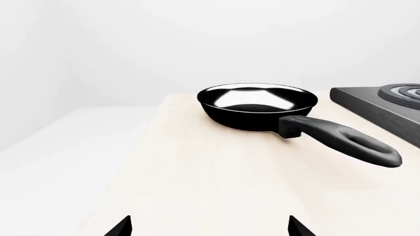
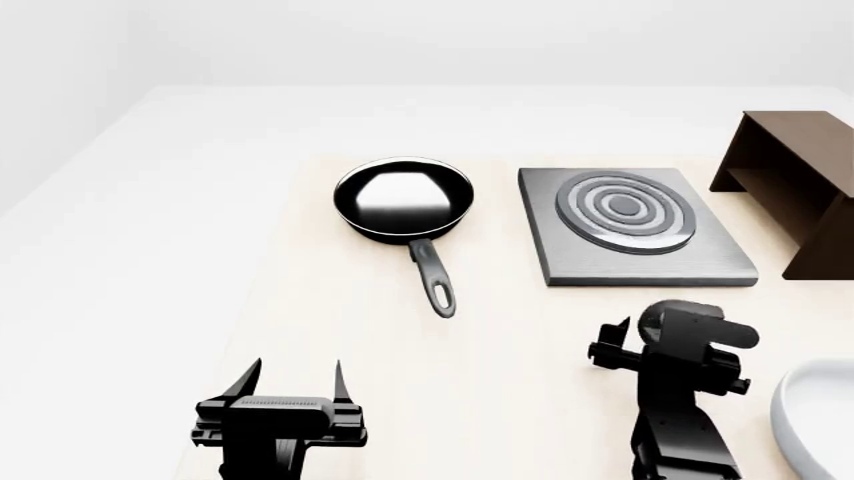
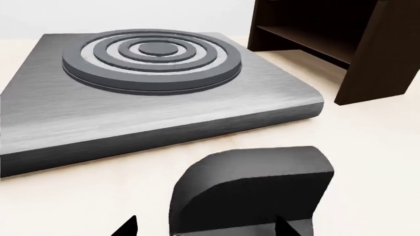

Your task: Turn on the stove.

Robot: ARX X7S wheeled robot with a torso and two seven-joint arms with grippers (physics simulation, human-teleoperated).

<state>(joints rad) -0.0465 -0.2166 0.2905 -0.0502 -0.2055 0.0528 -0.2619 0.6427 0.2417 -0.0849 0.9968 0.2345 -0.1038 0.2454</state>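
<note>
- Two tools hover over the desk (image 2: 374,380): my left tool (image 2: 291,382) gapes empty.
- My right tool (image 2: 611,352), near the stove (image 2: 641,255), grip state I cannot tell.

Both arms matte black: left gripper (image 2: 291,385) has two thin pointed prongs; right gripper (image 2: 617,350) has two too, by the stove's blocky, rounded knob.

Table (image 2: 267,300): pan (image 2: 403,200) left of stove (image 2: 641,255), apart, handle toward robot | box (image 2: 794,190) right of stove, just beside | bowl (image 2: 814,425) at near right edge | left gripper (image 2: 291,382) before pan | right gripper (image 2: 641,350) before stove
</note>
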